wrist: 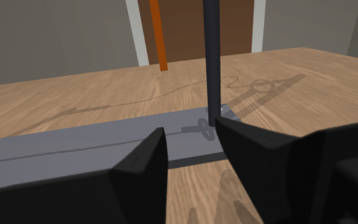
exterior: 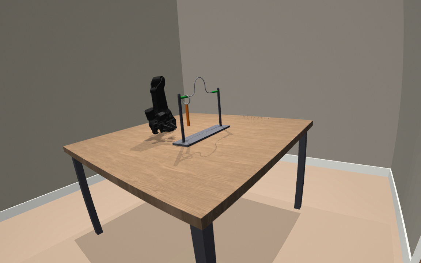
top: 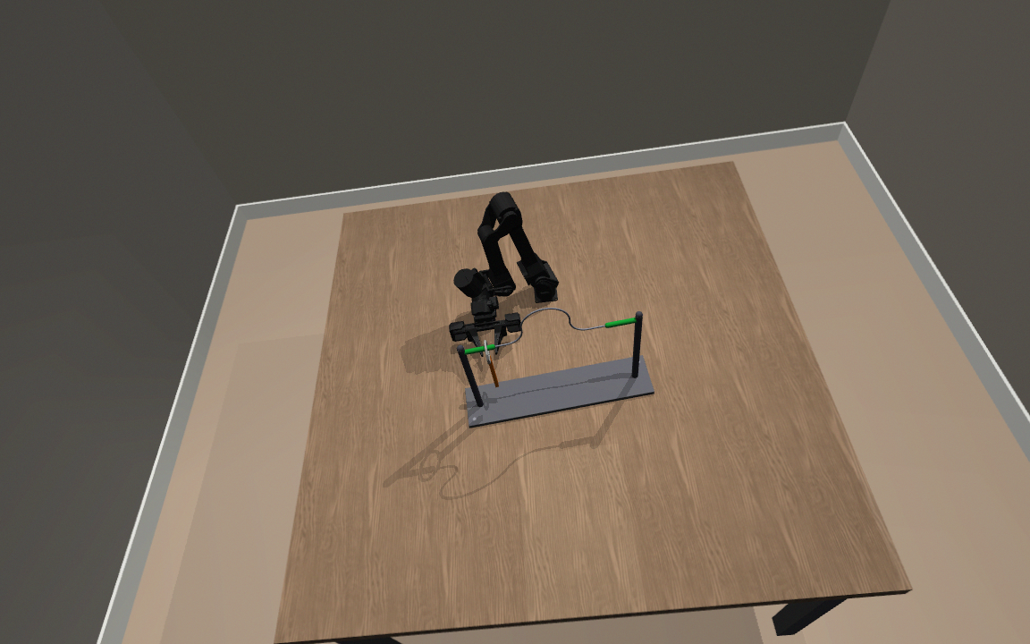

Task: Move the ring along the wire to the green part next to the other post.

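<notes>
1. Orange handle point(top: 493, 375) point(exterior: 187, 115) point(wrist: 159, 37) hangs ahead of and above the pincer point(top: 490, 352) point(exterior: 175, 128) point(wrist: 189, 123), its ring point(exterior: 189, 99) on green wire point(top: 471, 350) point(exterior: 182, 97).
2. The pincer is part-open, empty.
3. Raise it, centre it, then close gently.
</notes>
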Robot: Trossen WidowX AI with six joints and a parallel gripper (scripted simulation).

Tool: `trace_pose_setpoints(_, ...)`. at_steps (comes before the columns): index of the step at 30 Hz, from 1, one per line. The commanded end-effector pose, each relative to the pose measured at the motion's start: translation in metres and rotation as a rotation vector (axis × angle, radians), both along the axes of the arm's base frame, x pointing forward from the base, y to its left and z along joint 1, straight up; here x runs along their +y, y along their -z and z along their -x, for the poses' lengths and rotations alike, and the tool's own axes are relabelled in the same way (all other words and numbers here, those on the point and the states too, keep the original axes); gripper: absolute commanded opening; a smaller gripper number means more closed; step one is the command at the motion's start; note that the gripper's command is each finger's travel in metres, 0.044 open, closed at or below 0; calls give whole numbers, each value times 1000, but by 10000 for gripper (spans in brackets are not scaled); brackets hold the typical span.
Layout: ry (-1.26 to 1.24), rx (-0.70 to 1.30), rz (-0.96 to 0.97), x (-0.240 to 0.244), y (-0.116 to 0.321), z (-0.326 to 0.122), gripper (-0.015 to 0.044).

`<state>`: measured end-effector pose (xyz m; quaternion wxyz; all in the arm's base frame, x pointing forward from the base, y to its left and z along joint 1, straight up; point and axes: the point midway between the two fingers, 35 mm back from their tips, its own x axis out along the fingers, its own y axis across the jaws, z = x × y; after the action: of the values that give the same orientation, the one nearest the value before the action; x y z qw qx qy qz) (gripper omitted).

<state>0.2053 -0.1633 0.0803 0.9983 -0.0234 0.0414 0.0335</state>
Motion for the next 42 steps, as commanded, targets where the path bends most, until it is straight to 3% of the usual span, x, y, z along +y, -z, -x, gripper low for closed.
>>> trace_pose_setpoints(1, -16, 2, -31, 7, 2, -1, 160)
trace_pose_setpoints(17, -16, -2, -30, 15, -44, -51, 160)
trace_pose_setpoints(42, -16, -2, -29, 12, -45, -82, 160)
